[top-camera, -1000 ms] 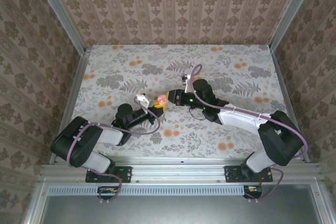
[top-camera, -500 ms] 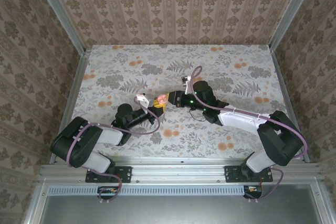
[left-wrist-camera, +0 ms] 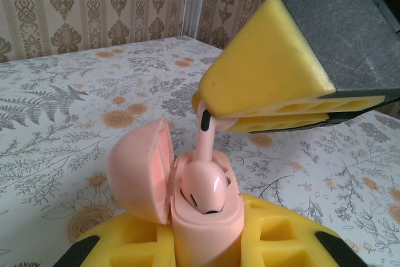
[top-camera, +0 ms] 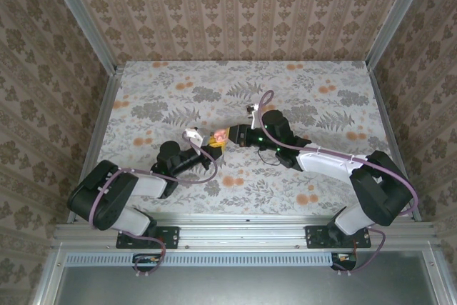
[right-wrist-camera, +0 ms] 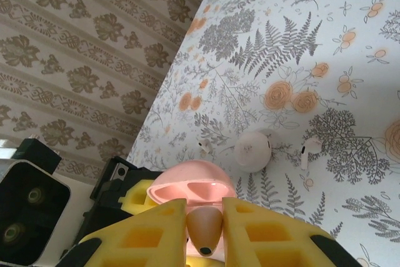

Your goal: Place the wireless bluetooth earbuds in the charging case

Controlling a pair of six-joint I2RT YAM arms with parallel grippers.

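My left gripper [left-wrist-camera: 203, 245] is shut on the body of a pink charging case [left-wrist-camera: 201, 223], which stands upright with its lid [left-wrist-camera: 140, 167] swung open to the left. A pink earbud [left-wrist-camera: 204, 186] has its head in the case's near slot and its stem points up. My right gripper [right-wrist-camera: 205, 226] is shut on that stem [right-wrist-camera: 204, 229] between yellow foam pads [left-wrist-camera: 269, 73], directly above the case. In the top view the two grippers [top-camera: 211, 149] [top-camera: 227, 136] meet at the table's middle.
On the floral tablecloth beyond the case lie a round white case [right-wrist-camera: 252, 151], a white earbud [right-wrist-camera: 309, 149] to its right and another small white earbud [right-wrist-camera: 204, 145] to its left. The left arm's white wrist camera [right-wrist-camera: 25, 204] is close at lower left.
My right gripper has edged slightly left toward the left gripper, carrying the earbud with it. The left arm holds still.
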